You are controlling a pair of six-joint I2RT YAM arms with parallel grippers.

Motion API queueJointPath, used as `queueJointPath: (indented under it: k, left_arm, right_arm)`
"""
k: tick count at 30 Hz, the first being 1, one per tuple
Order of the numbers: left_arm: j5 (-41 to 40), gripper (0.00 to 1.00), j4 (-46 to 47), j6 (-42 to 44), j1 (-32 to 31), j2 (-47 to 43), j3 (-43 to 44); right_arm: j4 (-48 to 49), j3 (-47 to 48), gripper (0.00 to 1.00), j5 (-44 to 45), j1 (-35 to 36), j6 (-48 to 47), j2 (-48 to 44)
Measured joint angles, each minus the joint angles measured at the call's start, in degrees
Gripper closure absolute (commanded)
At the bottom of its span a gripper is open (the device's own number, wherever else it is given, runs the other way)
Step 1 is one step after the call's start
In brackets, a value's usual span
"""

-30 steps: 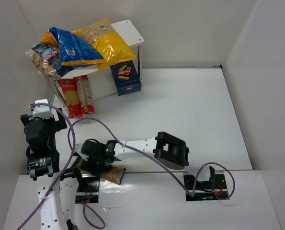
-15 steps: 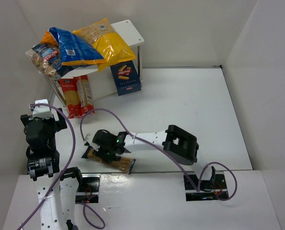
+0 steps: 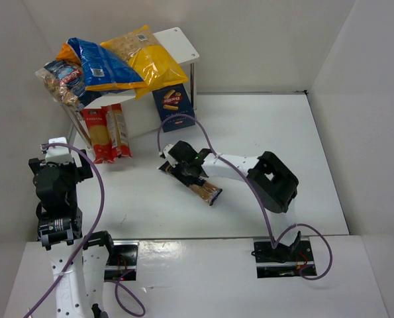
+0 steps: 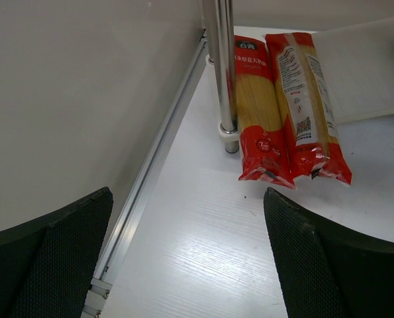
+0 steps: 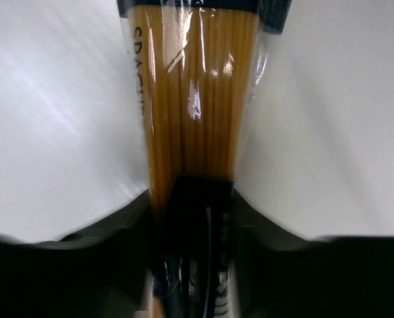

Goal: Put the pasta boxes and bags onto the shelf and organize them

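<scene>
My right gripper point(image 3: 183, 163) is shut on a long clear spaghetti pack point(image 3: 204, 189) with a dark-blue label, held above mid-table in front of the shelf point(image 3: 181, 42). In the right wrist view the pack point(image 5: 193, 99) runs straight out from between the fingers point(image 5: 136, 218). A blue bag point(image 3: 104, 63), a yellow bag point(image 3: 146, 61) and a clear bag point(image 3: 59, 82) lie on the shelf's top board. A dark blue carton point(image 3: 173, 106) leans under it. Two red spaghetti packs point(image 4: 259, 106) lie by a shelf leg point(image 4: 222, 66). My left gripper point(image 4: 187, 195) is open and empty, short of them.
White walls close the table on the left point(image 4: 77, 99), back and right. A metal rail point(image 4: 157, 172) runs along the foot of the left wall. Purple cables point(image 3: 100, 199) loop from both arms. The right arm's elbow point(image 3: 276, 180) juts over the table's right middle.
The right gripper closed on the spaghetti pack at the near edge and carried it away from the bases, up and right toward the shelf. The left arm stayed still.
</scene>
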Motion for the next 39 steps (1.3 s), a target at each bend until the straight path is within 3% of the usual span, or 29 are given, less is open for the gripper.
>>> queueJointPath:
  k: [2,8,18,28,29,30,31,32,39]
  left_arm:
    - [0.00,0.00,0.00,0.00,0.00,0.00,0.00]
    - [0.13,0.00,0.00,0.00,-0.35,-0.02,0.00]
    - [0.87,0.00,0.00,0.04,-0.55,-0.37,0.00]
    - [1.09,0.00,0.00,0.04,-0.55,-0.44,0.00]
    - [1.09,0.00,0.00,0.07,-0.55,-0.44,0.00]
    - [1.09,0.00,0.00,0.04,-0.55,-0.44,0.00]
    - [1.09,0.00,0.00,0.04,-0.55,-0.44,0.00]
    - [1.09,0.00,0.00,0.04,-0.55,-0.44,0.00]
    - [1.11,0.00,0.00,0.07,-0.55,-0.46,0.00]
  right_arm:
    - [0.17,-0.35,0.00,1.36,-0.98,-0.81,0.00]
    - [-0.15,-1.31,0.00,3.04,-1.77,-2.80,-0.76]
    - [-1.99,-9.77,0.00,-2.60,-4.55,-2.95,-6.49]
    - [-2.21,-9.90,0.00,-9.16,-6.43,-3.76,-5.86]
    - [-2.27,-9.64,0.04,-9.55,-6.43,-3.87,-5.57]
    - [-2.45,-9.16,0.14,-9.75,-6.43,-4.22,-5.27]
    - [-2.51,-8.92,0.37,-9.90,-6.43,-4.70,-5.03]
    - [-2.62,-8.66,0.99,-10.10,-6.47,-5.16,-4.74]
    - [-3.56,-6.62,1.00,-12.37,-7.04,-6.32,-4.59]
